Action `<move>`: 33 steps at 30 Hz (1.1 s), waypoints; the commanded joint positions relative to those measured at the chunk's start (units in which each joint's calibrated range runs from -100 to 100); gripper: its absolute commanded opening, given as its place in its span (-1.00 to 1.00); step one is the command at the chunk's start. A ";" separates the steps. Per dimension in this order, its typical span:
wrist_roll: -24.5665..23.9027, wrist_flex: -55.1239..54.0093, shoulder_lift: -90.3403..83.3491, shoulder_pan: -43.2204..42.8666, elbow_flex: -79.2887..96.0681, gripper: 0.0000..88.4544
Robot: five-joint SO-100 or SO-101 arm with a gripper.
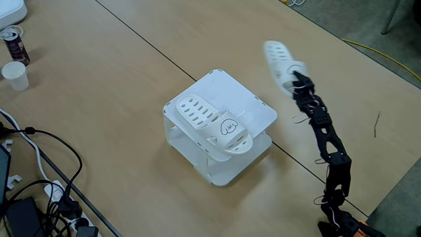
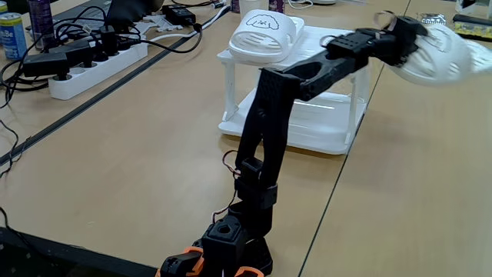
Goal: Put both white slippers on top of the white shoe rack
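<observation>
Pale wooden tabletop [image 1: 118, 85] throughout, split by a dark seam, with clutter at its margins: a power strip [image 2: 100, 65] and tangled black cables [image 1: 39, 191] along one edge, a paper cup [image 1: 16, 75] and a drink can [image 1: 14, 43] in a far corner.

Near the middle, the white shoe rack [image 1: 253, 105], one white slipper [image 1: 214, 125] already lying on its top panel, puppy-face strap toward the front corner in a fixed view.

Off to the rack's side, the black arm [image 2: 265, 138] stretched out, gripper [image 1: 294, 77] closed on the second slipper [image 1: 279, 58]. Fingers clamped around the strap end, apparently, though blur hides the exact contact. Sole reaching out past the fingertips, clear of the table, raised to about the height of the rack top or above it in a fixed view [image 2: 434, 55]. Rack and resting slipper beside the fingers, apart from them, with bare table between.

Judged from this: first slipper done, second one in the carrying step, lifted but not yet over the rack.

Next move, by that reading: swing across toward the free strip of panel beside the placed slipper, line the held sole up alongside it, lower until flat, then release. Room there looks tight; risk of nudging the first slipper or landing half over the rim.
</observation>
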 commanded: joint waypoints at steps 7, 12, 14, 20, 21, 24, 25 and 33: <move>0.42 0.79 -10.09 -8.86 -6.62 -0.98; 0.42 2.77 -11.78 -11.74 -5.90 -0.98; 0.42 3.98 -12.11 -12.89 -5.90 -0.98; 0.42 4.07 -13.63 -16.35 -5.54 -0.98; 0.42 4.16 -13.96 -16.84 -5.54 -0.98; 0.42 6.14 -14.81 -17.91 -5.45 -0.98; 0.42 7.00 -15.23 -17.99 -4.82 -0.98; 0.42 7.18 -21.03 -17.99 6.64 -0.98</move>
